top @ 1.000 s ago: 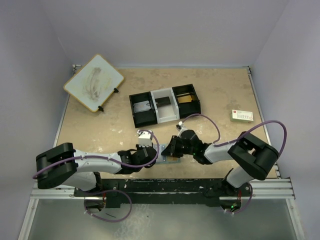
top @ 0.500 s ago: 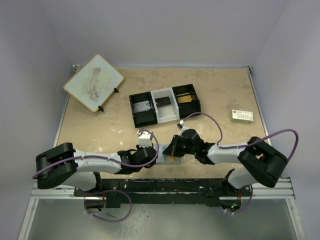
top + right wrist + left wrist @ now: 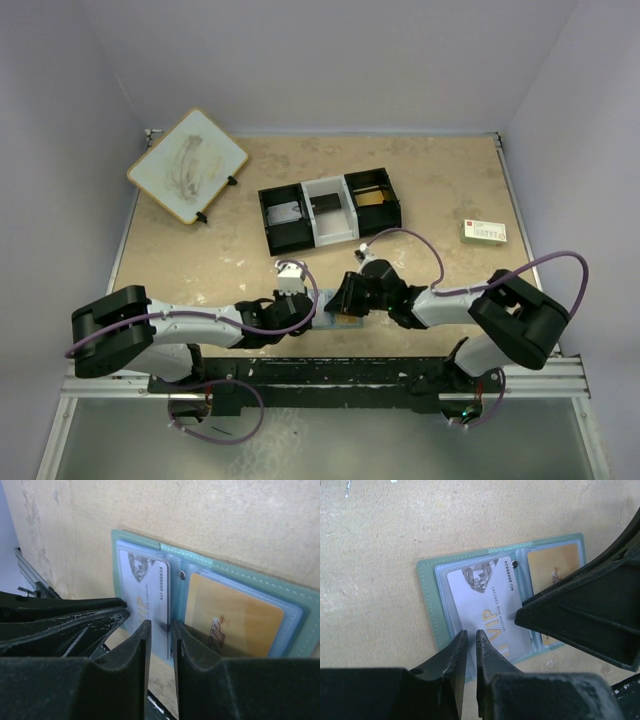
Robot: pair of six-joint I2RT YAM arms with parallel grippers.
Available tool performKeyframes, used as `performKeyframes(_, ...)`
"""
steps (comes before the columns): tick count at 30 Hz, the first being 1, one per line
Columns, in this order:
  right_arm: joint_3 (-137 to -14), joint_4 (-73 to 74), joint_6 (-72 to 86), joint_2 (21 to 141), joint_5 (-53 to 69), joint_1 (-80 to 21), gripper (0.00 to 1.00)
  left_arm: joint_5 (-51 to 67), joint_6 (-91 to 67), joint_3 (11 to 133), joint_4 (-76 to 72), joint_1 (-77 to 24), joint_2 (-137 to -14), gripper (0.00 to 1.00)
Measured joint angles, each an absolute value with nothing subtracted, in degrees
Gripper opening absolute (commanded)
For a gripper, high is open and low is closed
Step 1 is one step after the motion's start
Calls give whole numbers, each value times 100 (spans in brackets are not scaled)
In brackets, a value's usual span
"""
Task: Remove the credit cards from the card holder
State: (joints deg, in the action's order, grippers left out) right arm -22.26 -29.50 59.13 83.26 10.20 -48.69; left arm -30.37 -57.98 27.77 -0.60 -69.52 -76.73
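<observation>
One open card holder [image 3: 427,595] is showing two cards: grey card [image 3: 485,605] at 9 o'clock, gold card [image 3: 555,562] at 3. The left gripper [image 3: 471,635] is resting almost clenched, empty; the right gripper [image 3: 161,626]: cannot tell.

The card holder [image 3: 427,600], a flat grey-green wallet with pale-blue pocket panels and a small stud at the fold, lies opened out flat on the table [image 3: 380,540] close to its near edge. In one pocket sits the pale bluish-grey card [image 3: 485,605] (printed "VIP", with a number along one edge and a crystal motif), lying in line with the pocket's edges. The orange-gold card [image 3: 555,562] lies straight in the other pocket.
</observation>
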Motion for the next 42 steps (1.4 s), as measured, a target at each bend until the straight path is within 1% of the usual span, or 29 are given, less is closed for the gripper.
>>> performKeyframes(3, -2261, -3122, 5885, 8488, 1107, -4866, 27, -3024, -5795, 2775, -69, -6952, -7673, 9)
performKeyframes(7, -2410, -3183, 5730, 8694, 1125, -4853, 9, -3046, -5791, 2775, -23, -6952, -7671, 9)
performKeyframes(9, -2432, -3199, 5677, 8746, 1127, -4829, 2, -3072, -5791, 2775, 5, -6952, -7664, 9)
performKeyframes(10, -2427, -3194, 5653, 8742, 1120, -4829, 0, -3074, -5791, 2775, 8, -6952, -7664, 9)
performKeyframes(22, -2294, -2886, 5631, 8197, 1100, -4792, 0, -3026, -5798, 2775, -23, -6952, -7664, 9)
performKeyframes(36, -2178, -2670, 5634, 8020, 1070, -4635, 0, -2995, -5798, 2775, -36, -6952, -7664, 9)
performKeyframes(42, -2176, -2648, 5634, 8034, 1048, -4633, 0, -2888, -5763, 2775, -95, -6952, -7655, 25)
